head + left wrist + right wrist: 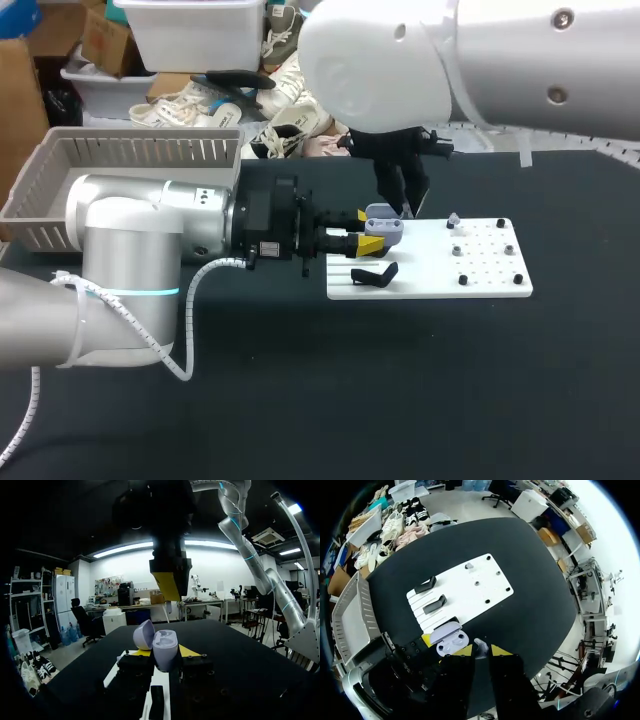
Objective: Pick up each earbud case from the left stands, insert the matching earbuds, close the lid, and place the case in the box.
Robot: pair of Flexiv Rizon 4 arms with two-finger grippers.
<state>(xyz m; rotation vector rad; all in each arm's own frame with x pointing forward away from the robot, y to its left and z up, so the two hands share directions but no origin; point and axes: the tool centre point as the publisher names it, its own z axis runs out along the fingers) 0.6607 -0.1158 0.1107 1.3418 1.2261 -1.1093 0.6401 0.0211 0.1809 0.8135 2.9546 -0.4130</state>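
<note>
**Head view:** The left gripper (368,231) comes in from the left over the near end of a white board (470,290) on the black table (400,400). Its yellow-tipped fingers pinch an open lavender earbud case (386,228) from two sides. The right gripper (405,203) hangs tip-down just behind the case, and whether it grips anything cannot be told. A black stand (376,273) sits on the board just beside the case. Small pegs (461,280) dot the board's right half. A gray basket (130,150) stands at the table's back left.

**Left wrist view:** The earbud case (162,647) is clamped between the left gripper's (164,652) two fingers above the white board (160,680), its lid swung back. The right gripper (170,582) hovers directly above the case, apart from it.

**Right wrist view:** Looking straight down, the right gripper (481,651) hangs just beside the open earbud case (451,641), which is held over the board's edge. A small lavender piece (479,645) shows at the gripper's end, but whether it is held cannot be told. Two black stands (425,584) sit on the white board (470,587) beyond the case. The gray basket (350,615) stands next to the left arm.
</note>
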